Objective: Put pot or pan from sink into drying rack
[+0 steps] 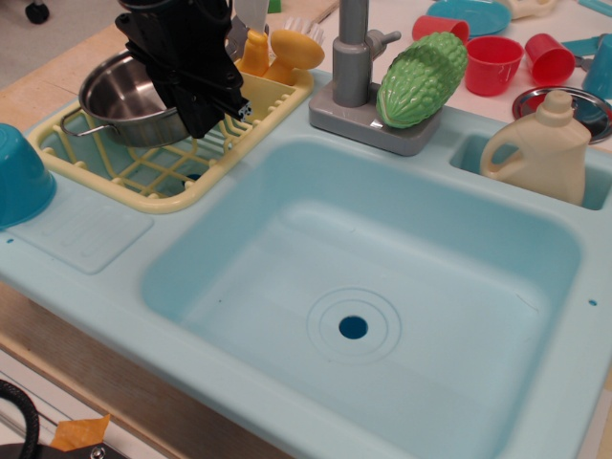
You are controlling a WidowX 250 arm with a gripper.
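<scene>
Pot: the small shiny steel pot (129, 100) is over the far left part of the drying rack, its base at the level of the ribs; whether it rests on them cannot be told; one thin wire loop handle sticks out on its left side
Gripper: the black gripper (196, 91) is at the pot's right rim and hides that side of it; its jaws cannot be made out, so whether it is clenched on the rim or released cannot be told
Drying rack: the pale yellow rack (143, 172) sits at the far left of the sink unit, with an orange-yellow brush (287, 48) standing in its end compartment
Sink: the large light blue basin (382, 277) lies to the right of the rack, holding nothing, its round drain hole (353, 327) near the middle
Faucet: a grey tap (354, 57) stands on the far rim, with a green bumpy vegetable (421, 78) leaning beside it
Side basin: a cream bottle (540, 148) stands in it at the far right
Left edge: a teal bowl (19, 177)
Far right surface: red cups (492, 62)
</scene>
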